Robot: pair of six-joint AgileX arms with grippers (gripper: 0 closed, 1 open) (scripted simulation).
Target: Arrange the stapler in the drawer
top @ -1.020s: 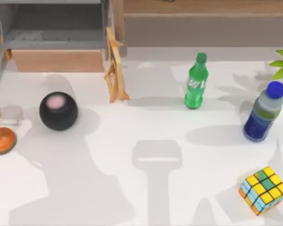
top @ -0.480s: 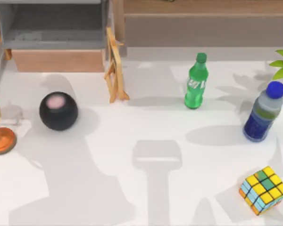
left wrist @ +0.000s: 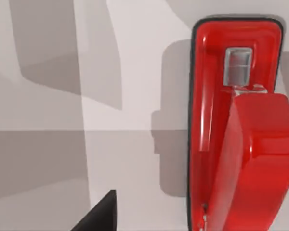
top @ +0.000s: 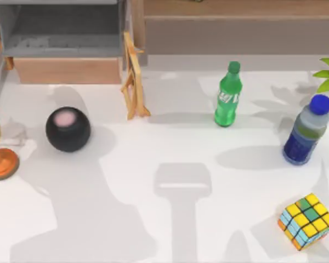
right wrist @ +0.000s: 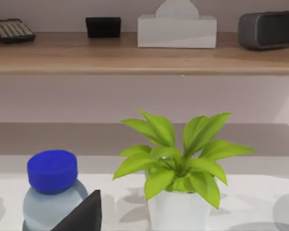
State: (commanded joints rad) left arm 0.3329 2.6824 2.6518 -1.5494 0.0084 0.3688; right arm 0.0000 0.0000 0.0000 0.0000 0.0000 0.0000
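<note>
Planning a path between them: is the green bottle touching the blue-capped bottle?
Apart. The top view shows bare white table between the green bottle and the blue-capped bottle.

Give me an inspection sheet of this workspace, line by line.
Surface: white table, shadowed.
Job's things: bright red stapler lying on a white surface in the left wrist view; grey drawer with tan front open at the table's back left.
Clutter: black ball, green bottle, blue-capped bottle, colourful puzzle cube, small wooden easel, orange stand, potted plant.
Grippers: a black fingertip in each wrist view.
Cables: nothing seen.
Surroundings: wooden shelf with tissue box.
</note>
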